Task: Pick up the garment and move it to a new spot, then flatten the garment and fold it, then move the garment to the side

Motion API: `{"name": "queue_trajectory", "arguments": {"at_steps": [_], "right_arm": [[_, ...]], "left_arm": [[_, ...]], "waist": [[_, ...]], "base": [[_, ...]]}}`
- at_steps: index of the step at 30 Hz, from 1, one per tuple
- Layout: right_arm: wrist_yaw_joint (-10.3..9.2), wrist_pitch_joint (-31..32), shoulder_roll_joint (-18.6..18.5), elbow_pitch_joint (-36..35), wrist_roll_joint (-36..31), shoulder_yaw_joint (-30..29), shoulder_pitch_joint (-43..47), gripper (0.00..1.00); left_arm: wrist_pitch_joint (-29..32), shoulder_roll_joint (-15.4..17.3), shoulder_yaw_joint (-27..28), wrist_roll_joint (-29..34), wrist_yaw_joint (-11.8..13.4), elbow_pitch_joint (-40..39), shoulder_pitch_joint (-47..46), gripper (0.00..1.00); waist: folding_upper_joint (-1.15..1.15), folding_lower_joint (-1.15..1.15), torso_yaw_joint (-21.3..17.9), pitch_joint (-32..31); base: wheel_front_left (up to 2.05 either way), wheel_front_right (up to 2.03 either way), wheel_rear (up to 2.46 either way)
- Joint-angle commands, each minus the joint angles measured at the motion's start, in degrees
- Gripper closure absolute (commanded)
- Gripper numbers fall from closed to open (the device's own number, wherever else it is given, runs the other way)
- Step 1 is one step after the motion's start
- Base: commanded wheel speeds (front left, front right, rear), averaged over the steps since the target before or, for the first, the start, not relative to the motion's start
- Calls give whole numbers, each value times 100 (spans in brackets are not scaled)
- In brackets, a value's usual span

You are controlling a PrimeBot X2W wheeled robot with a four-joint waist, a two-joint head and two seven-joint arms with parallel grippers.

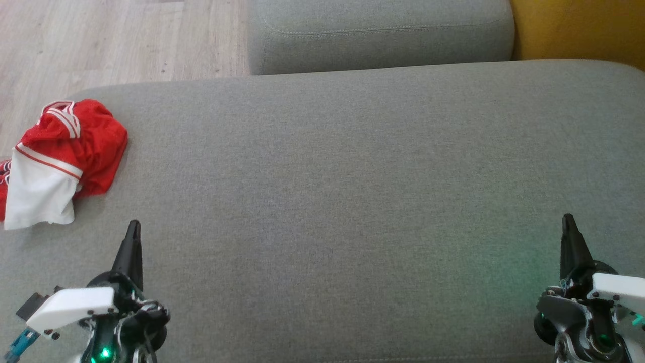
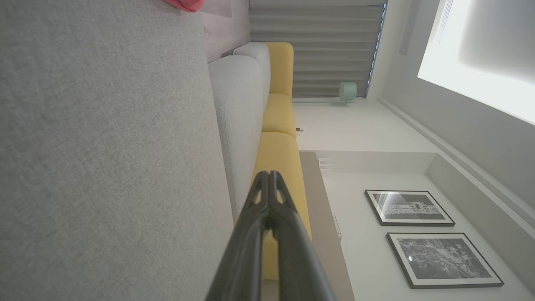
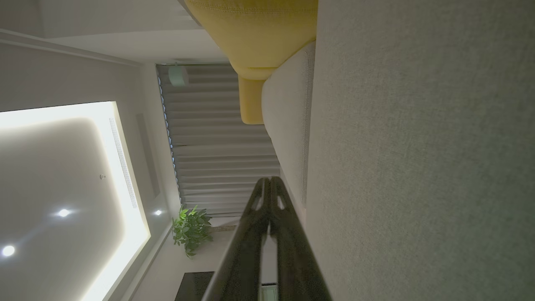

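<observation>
The garment (image 1: 65,159) is a crumpled red and white piece lying at the far left edge of the grey sofa seat (image 1: 352,176); part of it hangs over the edge. A red corner of the garment (image 2: 186,4) peeks in at the top of the left wrist view. My left gripper (image 1: 134,224) hovers at the lower left, shut and empty, its tip a little below and to the right of the garment. My right gripper (image 1: 568,218) sits at the lower right, shut and empty, far from the garment. Both wrist views show the fingertips (image 2: 269,175) (image 3: 269,180) pressed together.
A second grey cushion (image 1: 383,33) lies behind the seat, with a yellow cushion (image 1: 579,27) at the back right. Wooden floor (image 1: 111,40) shows at the upper left beyond the seat's edge. The broad grey seat stretches between my two grippers.
</observation>
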Motion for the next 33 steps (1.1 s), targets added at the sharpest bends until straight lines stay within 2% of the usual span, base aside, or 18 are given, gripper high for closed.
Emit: {"name": "queue_trajectory", "arguments": {"at_steps": [1, 33], "right_arm": [[39, 32, -28, -218, 0, 122, -299, 100], [39, 32, -28, -218, 0, 122, -299, 100]], "left_arm": [[42, 48, 197, -25, -42, -206, -305, 100], [42, 48, 197, -25, -42, -206, -305, 100]], "waist": [[0, 0, 0, 0], [0, 0, 0, 0]], "base": [[0, 0, 0], [0, 0, 0]]}}
